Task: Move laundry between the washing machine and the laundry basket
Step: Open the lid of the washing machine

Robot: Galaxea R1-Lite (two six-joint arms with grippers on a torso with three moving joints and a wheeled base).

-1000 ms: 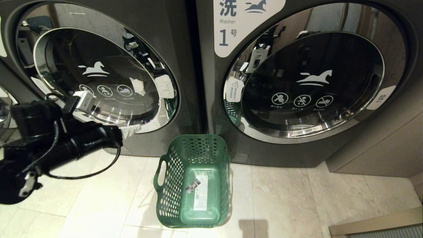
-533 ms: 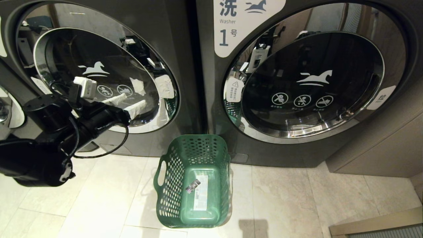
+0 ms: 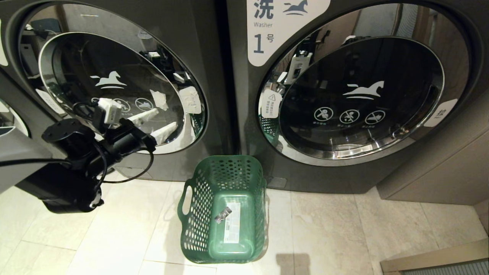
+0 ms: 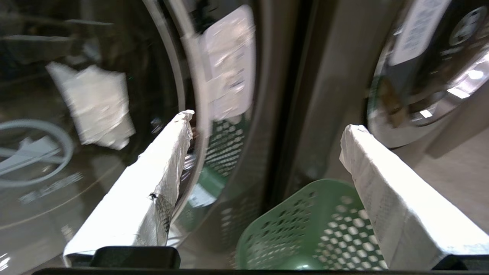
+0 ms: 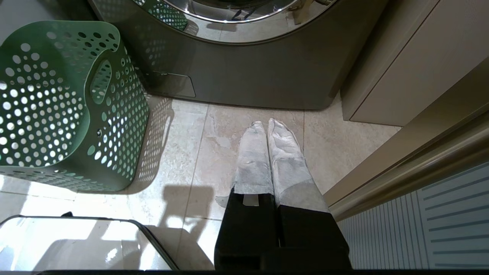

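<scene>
Left gripper (image 3: pixel 157 123) hangs before the closed glass door (image 3: pixel 114 88) of the left washing machine (image 3: pixel 206 68), its white-wrapped fingers (image 4: pixel 160 179) spread wide and holding nothing. Green laundry basket (image 3: pixel 198 214) stands on the tiled floor (image 3: pixel 344 229) between both machines, only a white label (image 3: pixel 232 222) and a small dark, patterned thing inside; no laundry is seen. Right gripper (image 5: pixel 267 124) points at the floor, fingers pressed together, empty.

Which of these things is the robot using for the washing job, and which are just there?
For the job:
left washing machine
laundry basket, empty
left end effector, open, by that machine's door

Just there:
washing machine marked 1
beige cabinet
right end effector, shut, parked over the floor
</scene>
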